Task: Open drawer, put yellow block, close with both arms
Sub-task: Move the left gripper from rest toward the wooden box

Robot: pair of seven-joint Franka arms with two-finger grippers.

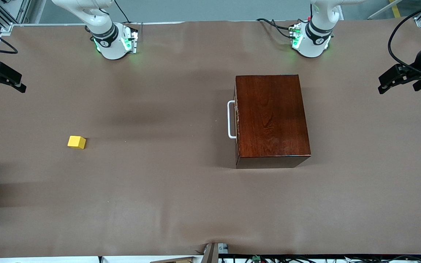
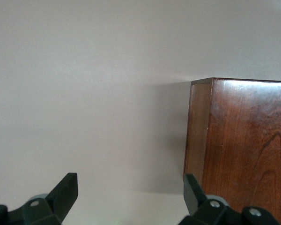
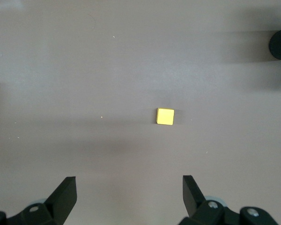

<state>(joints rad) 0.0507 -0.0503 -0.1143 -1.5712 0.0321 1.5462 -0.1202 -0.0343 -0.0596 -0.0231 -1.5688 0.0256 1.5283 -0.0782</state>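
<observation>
Box: dark wood, on the table toward my left arm's end; drawer shut, white handle facing my right arm's end.
Block: yellow, on the table toward my right arm's end, well apart from the box.
My left claw: wide, empty, raised at the table's edge, waiting.
My right claw: wide, empty, high over the table near the block.
</observation>
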